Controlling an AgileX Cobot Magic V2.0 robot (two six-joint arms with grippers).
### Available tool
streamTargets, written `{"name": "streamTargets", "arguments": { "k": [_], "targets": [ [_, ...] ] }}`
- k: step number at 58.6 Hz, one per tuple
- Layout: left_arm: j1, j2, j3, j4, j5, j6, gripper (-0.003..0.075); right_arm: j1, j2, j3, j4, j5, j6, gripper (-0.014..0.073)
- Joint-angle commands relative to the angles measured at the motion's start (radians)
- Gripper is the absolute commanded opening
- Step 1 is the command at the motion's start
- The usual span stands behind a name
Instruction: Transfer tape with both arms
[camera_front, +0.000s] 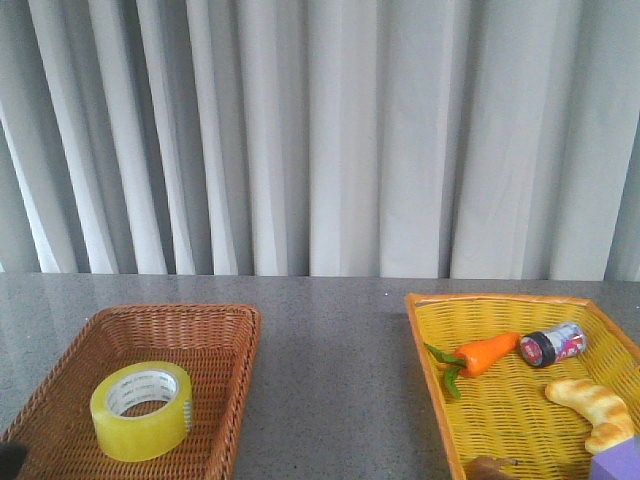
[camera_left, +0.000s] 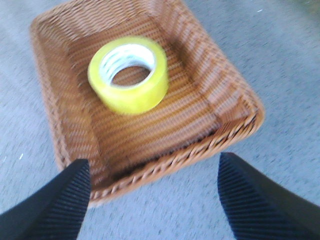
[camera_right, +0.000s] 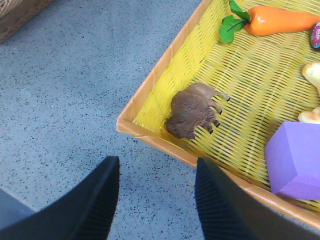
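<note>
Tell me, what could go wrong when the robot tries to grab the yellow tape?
The tape lies flat in the brown basket, so the open left gripper might bump the basket's raised rim or push the roll sideways instead of gripping it. The smooth round roll could also slip during the handoff to the right gripper, which hangs over the yellow basket.

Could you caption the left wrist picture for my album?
Open left pincer above a brown wicker basket holding a yellow roll of packing tape.
</note>
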Motion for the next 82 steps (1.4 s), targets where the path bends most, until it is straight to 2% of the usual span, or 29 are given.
{"name": "streamTargets", "arguments": {
  "k": [1,12,19,25,42,47,82],
  "targets": [
    [0.0,-0.087,0.064,0.052,-0.098,-0.072,0.0524,-0.006,-0.005,-0.027,-0.004,-0.06,0.0,0.0344],
    [0.0,-0.215,0.214,0.055,-0.147,-0.132,0.0522,-0.006,-0.005,-0.027,-0.004,-0.059,0.0,0.0344],
    [0.0,-0.267,0.276,0.055,-0.188,-0.141,0.0477,-0.006,-0.005,-0.027,-0.004,-0.059,0.0,0.0322],
    [0.0,-0.288,0.307,0.055,-0.215,-0.14,0.0385,-0.006,-0.005,-0.027,-0.004,-0.057,0.0,0.0256],
    [0.0,-0.286,0.319,0.055,-0.233,-0.14,0.0064,-0.006,-0.005,-0.027,-0.004,-0.057,0.0,-0.0013],
    [0.0,-0.286,0.319,0.055,-0.243,-0.14,-0.0004,-0.006,-0.005,-0.027,-0.004,-0.057,0.0,-0.0008],
    [-0.001,-0.31,0.329,0.055,-0.229,-0.14,-0.0006,-0.006,-0.006,-0.027,-0.006,-0.045,0.0,-0.0007]
  ]
}}
